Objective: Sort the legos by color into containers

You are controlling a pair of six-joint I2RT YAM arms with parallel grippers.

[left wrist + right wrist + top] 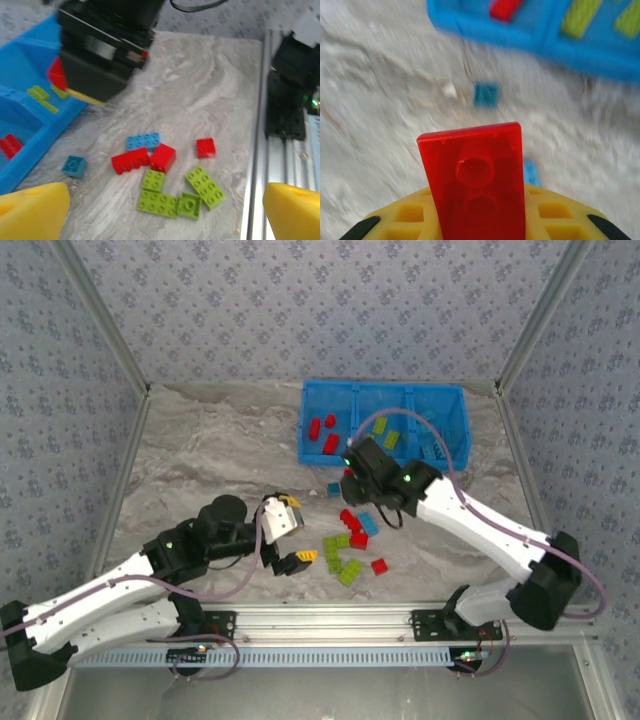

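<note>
My right gripper [352,468] hangs just in front of the blue bin [380,385], shut on a red lego [475,185] that stands up between its yellow pads [555,220]. My left gripper [297,532] is open with nothing in it, its yellow fingertips [30,210] spread wide to the left of the loose pile. That pile holds red legos [130,161], a light blue one [143,141] and several lime green ones [205,186]. A small teal lego [74,166] lies apart, nearer the bin. In the bin, red legos [325,432] lie in the left compartment and green ones [392,440] in the middle.
A metal rail [330,620] runs along the table's near edge, with the right arm's black base [285,95] on it. Patterned walls close in the table on three sides. Bare marbled tabletop [210,450] stretches left of the bin.
</note>
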